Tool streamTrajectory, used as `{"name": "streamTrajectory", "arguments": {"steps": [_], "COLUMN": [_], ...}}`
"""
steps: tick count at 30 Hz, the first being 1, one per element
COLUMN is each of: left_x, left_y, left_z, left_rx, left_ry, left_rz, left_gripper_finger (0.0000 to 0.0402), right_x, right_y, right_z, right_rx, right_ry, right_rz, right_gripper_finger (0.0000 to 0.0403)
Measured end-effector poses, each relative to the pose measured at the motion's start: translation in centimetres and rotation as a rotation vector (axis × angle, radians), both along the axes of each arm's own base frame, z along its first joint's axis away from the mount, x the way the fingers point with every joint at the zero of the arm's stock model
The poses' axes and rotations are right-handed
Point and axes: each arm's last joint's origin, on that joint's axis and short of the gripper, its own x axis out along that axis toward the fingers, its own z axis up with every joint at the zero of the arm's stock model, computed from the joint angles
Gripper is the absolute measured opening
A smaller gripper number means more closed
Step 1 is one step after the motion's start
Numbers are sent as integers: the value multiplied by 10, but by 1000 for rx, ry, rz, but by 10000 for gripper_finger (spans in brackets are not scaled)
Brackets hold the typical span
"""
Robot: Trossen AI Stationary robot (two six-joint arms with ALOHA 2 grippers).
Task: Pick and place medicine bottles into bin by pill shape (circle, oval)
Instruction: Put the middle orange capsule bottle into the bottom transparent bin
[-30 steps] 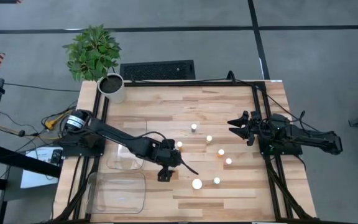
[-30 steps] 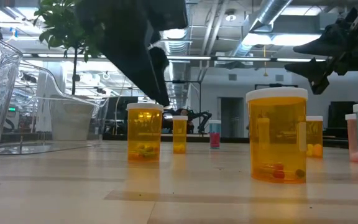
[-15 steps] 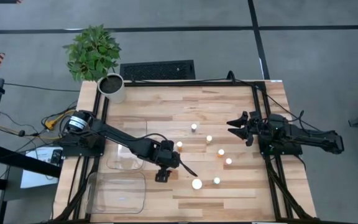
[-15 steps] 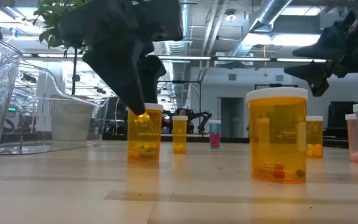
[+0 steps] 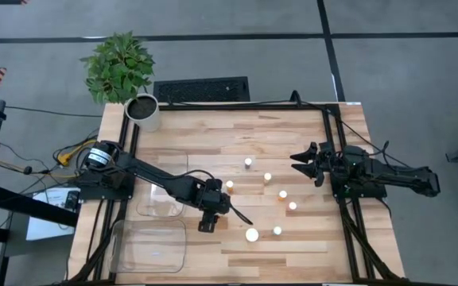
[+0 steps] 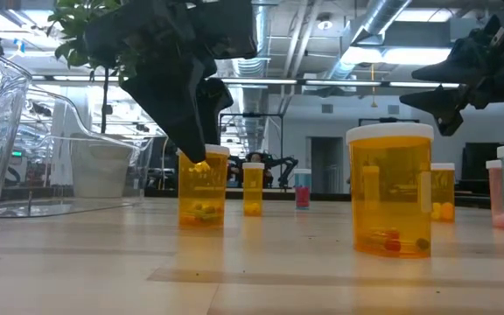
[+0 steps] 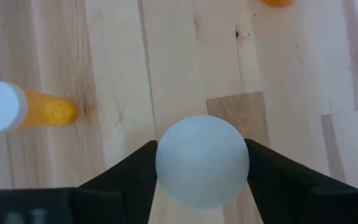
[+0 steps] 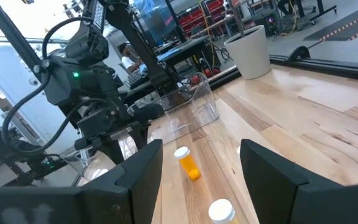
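Several orange medicine bottles with white caps stand on their bases on the wooden table (image 5: 293, 135), among them one at the middle (image 5: 230, 185) and a bigger one near the front (image 5: 251, 234). My left gripper (image 5: 206, 221) reaches down over one upright bottle (image 6: 203, 192), which it hides in the high view, and is shut on its cap. My right gripper (image 5: 307, 164) hangs open in the air over the table's right side, holding nothing. My left gripper pinches the round white cap (image 7: 202, 160) of the bottle between its two fingers (image 7: 135, 177), one on each side of the cap. The fingers come from above, pointing down. The bottle stands upright with its base on the table (image 6: 201, 223).
Two clear plastic bins (image 5: 162, 191) (image 5: 153, 245) sit at the table's left. A potted plant (image 5: 143, 111) stands at the far left corner. Other bottles (image 5: 283, 194) (image 5: 277, 230) are spread over the middle and right, with a big one (image 6: 390, 192) close to the low camera.
My left gripper has come down from just above the bottle until its fingertips are level with the white cap, shifting slightly toward the table's left edge. The bottle has stayed upright in its place.
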Motion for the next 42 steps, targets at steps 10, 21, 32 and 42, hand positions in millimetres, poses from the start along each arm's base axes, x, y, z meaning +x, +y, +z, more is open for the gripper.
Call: {"name": "streamTrajectory", "arguments": {"steps": [10, 21, 32, 42], "left_x": [9, -40, -149, -208], "left_y": [-4, -40, -81, -122], "left_z": [47, 133, 173, 143], "left_rx": [-28, -65, -155, -198], "left_ry": [2, -91, -62, -9], "left_rz": [72, 147, 477, 672], "left_gripper_finger": [218, 219, 219, 220], "right_x": [0, 0, 0, 0], "right_y": [0, 0, 0, 0], "right_z": [0, 0, 1, 0], "right_rx": [0, -2, -3, -3], "right_ry": [0, 0, -5, -4], "right_rz": [0, 0, -3, -2], "right_gripper_finger": [225, 225, 225, 225]}}
